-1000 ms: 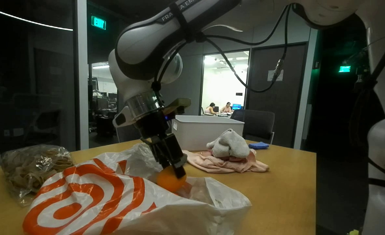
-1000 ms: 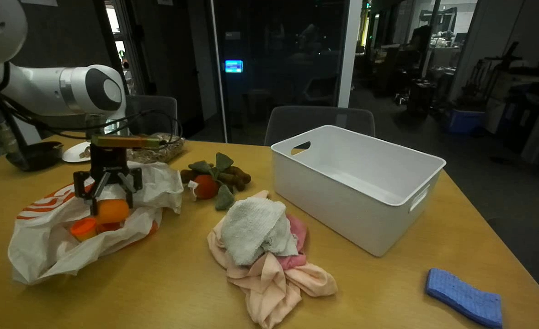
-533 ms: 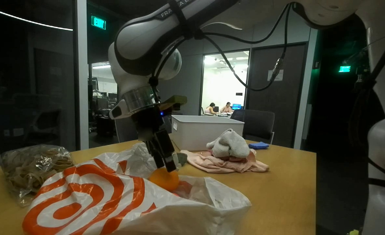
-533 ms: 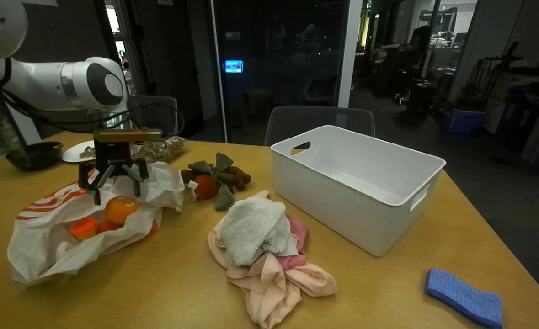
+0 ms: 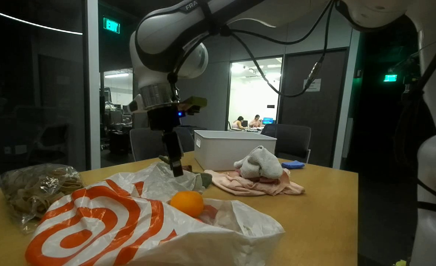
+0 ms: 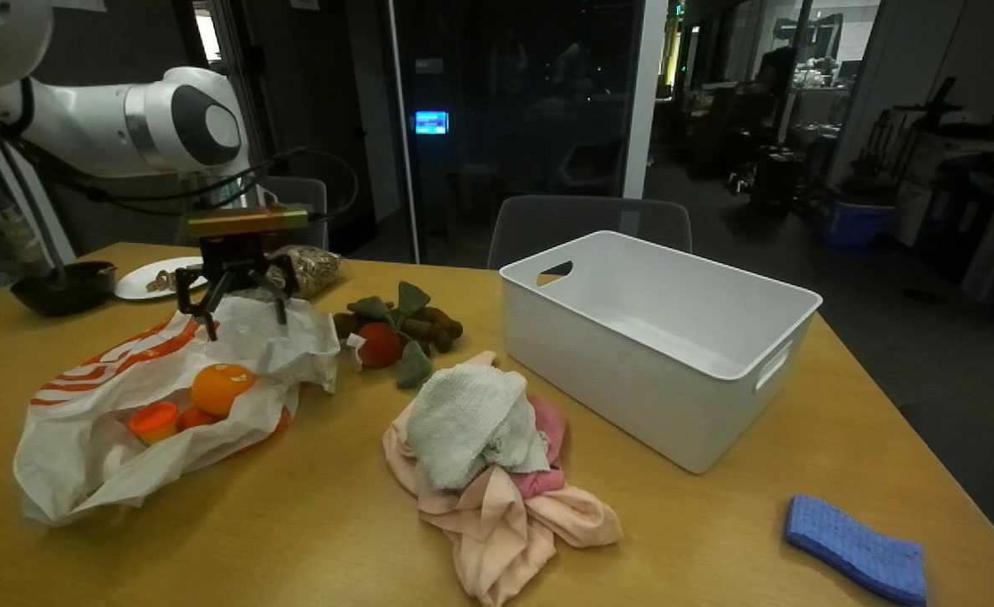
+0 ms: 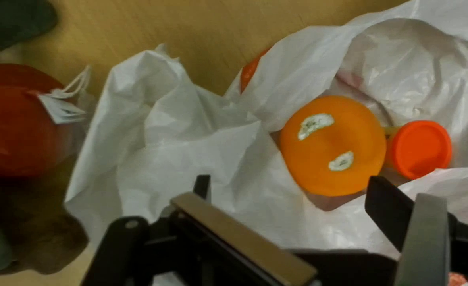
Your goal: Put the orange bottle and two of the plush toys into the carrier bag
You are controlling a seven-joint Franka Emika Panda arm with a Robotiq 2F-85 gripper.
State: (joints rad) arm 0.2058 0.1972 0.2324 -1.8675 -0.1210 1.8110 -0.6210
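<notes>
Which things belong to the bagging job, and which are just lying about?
For the job: carrier bag; round orange item and orange-lidded tub, both in its mouth, either perhaps the "bottle"; tagged plush in red, green, brown.

Lying about, it seems: white bin; grey cloth; peach cloth; blue pad; plate; black dish; clear packet.

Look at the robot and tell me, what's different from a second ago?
The tool let go of the orange ball, opened, and rose away from it. The ball now rests in the open mouth of the bag. The bag, the white box and the blue pad stayed where they were.
</notes>
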